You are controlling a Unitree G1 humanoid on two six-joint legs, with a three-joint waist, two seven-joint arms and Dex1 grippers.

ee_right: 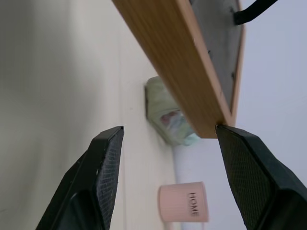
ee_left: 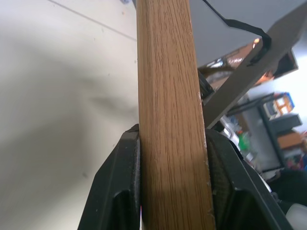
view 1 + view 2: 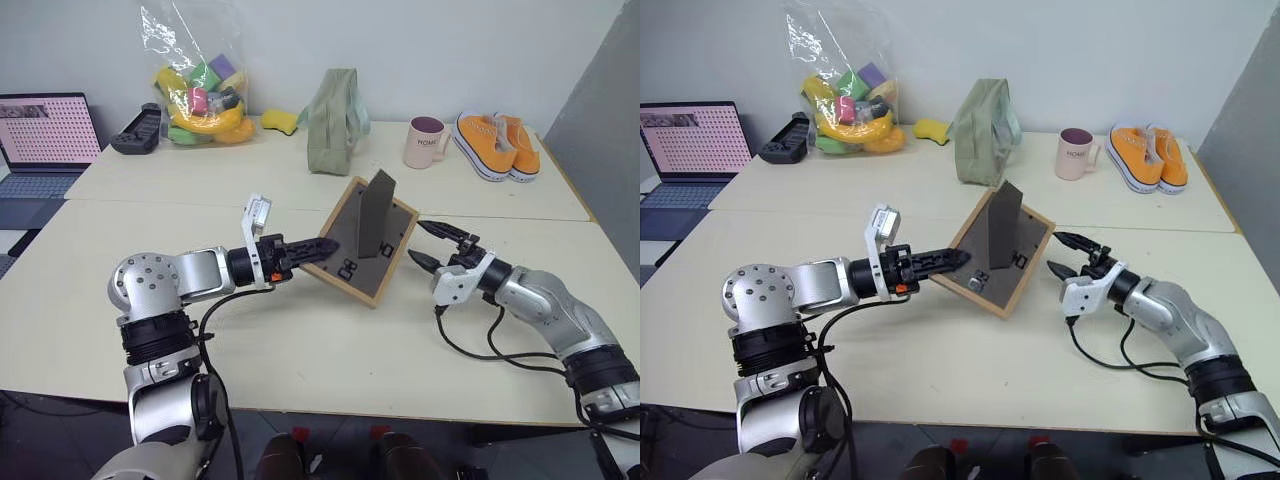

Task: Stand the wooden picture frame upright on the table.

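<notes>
Between two grippers, wooden picture frame (image 3: 360, 243) hung tilted above desk (image 3: 300, 340), dark back and fold-out stand (image 3: 377, 214) facing camera. Left gripper (image 3: 322, 245) clamped frame's near-left edge, fingers (image 2: 115, 187) pressed on both faces of wood. Right gripper (image 3: 428, 245) sat just beside frame's opposite edge, jaws spread wide, gripping nothing. Pink mug (image 3: 426, 141) beyond right gripper.

The wooden picture frame (image 3: 361, 243) has a light oak-grain border and a dark grey-brown back; the desk (image 3: 300, 330) is plain pale cream. The mug (image 3: 426, 142) is pale pink, the shoes (image 3: 498, 145) orange with white soles, the bag (image 3: 335, 122) sage green.
</notes>
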